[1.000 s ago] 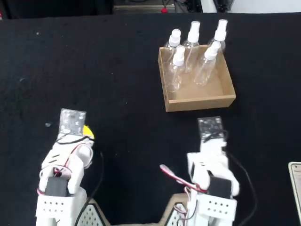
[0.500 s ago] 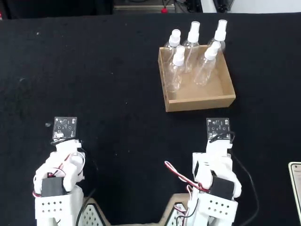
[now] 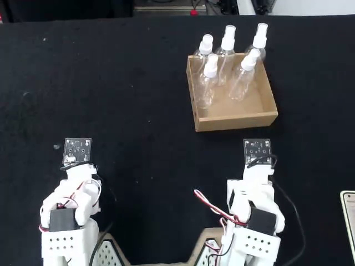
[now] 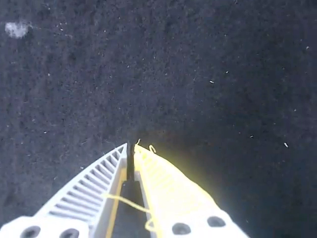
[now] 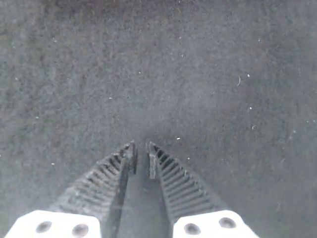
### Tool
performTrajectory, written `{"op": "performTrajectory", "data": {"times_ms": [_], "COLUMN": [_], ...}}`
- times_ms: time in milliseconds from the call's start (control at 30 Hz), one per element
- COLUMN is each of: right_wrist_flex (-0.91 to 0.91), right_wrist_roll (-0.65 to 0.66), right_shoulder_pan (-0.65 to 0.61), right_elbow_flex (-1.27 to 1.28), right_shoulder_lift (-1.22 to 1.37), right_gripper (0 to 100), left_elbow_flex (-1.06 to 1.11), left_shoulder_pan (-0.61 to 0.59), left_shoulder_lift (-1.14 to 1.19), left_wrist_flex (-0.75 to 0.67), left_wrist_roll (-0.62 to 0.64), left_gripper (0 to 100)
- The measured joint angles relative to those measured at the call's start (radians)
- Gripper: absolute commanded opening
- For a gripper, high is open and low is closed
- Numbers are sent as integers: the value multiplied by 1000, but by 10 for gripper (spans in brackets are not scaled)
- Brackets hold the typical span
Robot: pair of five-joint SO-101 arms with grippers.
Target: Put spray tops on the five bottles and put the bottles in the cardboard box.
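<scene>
While both arms sit folded at the near edge of the table [image 3: 138, 83], all five bottles [image 3: 206, 88] stand capped at the box.
Left fingers [image 4: 143, 158]: pinched together, tips meeting, nothing held, over bare black table. Right fingers [image 5: 157, 161]: a hairline gap between the tips, also empty. Farther out, ahead of the right arm [image 3: 252, 199]: the cardboard box [image 3: 236, 121]. Bottles upright, white spray tops [image 3: 211, 65] on. Two are clearly inside; three are at the far wall, and I cannot tell whether they are inside or just behind.
</scene>
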Motion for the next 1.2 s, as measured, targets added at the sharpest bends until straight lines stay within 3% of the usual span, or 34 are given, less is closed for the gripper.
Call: {"op": "performTrajectory", "data": {"times_ms": [400, 667, 1200], "right_wrist_flex": [0, 0, 0], "right_wrist_roll": [0, 0, 0], "right_shoulder_pan": [0, 0, 0], "right_elbow_flex": [0, 0, 0], "right_shoulder_lift": [0, 0, 0], "right_gripper": [12, 12, 12], "left_elbow_flex": [0, 0, 0], "left_shoulder_pan": [11, 183, 129], "left_shoulder_lift": [-12, -12, -12], "left_wrist_flex": [6, 6, 6], "left_wrist_roll": [0, 0, 0], "left_gripper": [30, 30, 30]}}
